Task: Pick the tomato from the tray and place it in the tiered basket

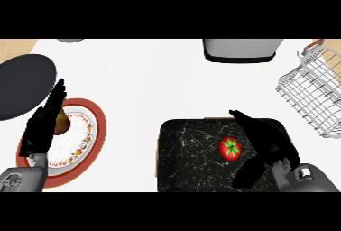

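Note:
A red tomato [230,147] with a green stem lies on the black marbled tray [190,153] at the lower middle of the head view. My right hand [268,143] hovers over the tray's right side, just right of the tomato, fingers relaxed and apart, thumb pointing down; nothing is held. The white wire tiered basket [313,92] stands at the right edge, beyond the tray. My left hand [44,124] rests open at the left, fingers straight, over a plate.
A red-rimmed white plate [85,135] with a brownish item [63,122] lies at the left under my left hand. A dark round pan [23,85] sits at far left. A grey-white appliance [240,49] stands at the back centre.

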Tool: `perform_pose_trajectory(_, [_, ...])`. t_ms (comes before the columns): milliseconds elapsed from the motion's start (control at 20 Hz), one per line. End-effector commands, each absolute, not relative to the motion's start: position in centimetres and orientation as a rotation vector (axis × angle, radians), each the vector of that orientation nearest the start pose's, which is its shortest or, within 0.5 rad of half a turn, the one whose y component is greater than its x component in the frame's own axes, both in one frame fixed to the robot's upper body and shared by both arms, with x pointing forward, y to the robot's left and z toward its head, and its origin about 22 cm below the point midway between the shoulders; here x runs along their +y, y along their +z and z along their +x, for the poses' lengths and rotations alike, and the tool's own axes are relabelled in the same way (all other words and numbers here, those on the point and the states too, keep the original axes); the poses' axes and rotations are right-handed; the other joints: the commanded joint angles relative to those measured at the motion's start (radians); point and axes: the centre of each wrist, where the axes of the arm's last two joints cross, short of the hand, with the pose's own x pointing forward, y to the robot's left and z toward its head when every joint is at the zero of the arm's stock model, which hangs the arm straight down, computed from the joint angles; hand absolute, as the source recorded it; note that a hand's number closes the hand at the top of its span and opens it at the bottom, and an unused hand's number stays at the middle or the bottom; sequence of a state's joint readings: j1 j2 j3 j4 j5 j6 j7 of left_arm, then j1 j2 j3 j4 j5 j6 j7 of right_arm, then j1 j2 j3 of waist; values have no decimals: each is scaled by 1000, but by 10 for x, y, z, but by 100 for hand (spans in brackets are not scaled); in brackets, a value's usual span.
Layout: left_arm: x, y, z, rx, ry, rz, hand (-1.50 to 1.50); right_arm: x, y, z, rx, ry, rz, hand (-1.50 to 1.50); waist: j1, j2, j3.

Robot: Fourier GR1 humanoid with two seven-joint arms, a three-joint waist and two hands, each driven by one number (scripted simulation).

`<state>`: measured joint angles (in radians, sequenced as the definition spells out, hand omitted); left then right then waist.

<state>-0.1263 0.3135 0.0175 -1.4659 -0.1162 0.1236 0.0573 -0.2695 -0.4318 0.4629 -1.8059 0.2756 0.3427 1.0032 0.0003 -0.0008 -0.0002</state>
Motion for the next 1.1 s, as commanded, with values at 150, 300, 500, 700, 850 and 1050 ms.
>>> perform_pose_trajectory(150, [299, 27, 285, -1533, -236, 437, 0, -184, 70, 257, -726, 1057, -560, -150, 0, 2, 0])
perform_pose_trajectory(300, [277, 24, 273, -1551, -239, 431, 0, -172, 71, 281, -733, 1054, -547, -150, 7, 2, 0])
perform_pose_trajectory(500, [284, 43, 293, -1541, -218, 423, 0, -180, 68, 253, -746, 1054, -525, -150, -3, 1, 0])
perform_pose_trajectory(700, [300, 24, 269, -1532, -232, 432, 0, -176, 50, 265, -723, 1068, -510, -150, 2, 1, 0])
perform_pose_trajectory(850, [283, 46, 283, -1548, -245, 428, 0, -169, 56, 287, -715, 1065, -495, -150, 3, 1, 0])
perform_pose_trajectory(1050, [291, 22, 282, -1541, -222, 431, 0, -183, 27, 289, -695, 1070, -442, -150, 2, 1, 0])
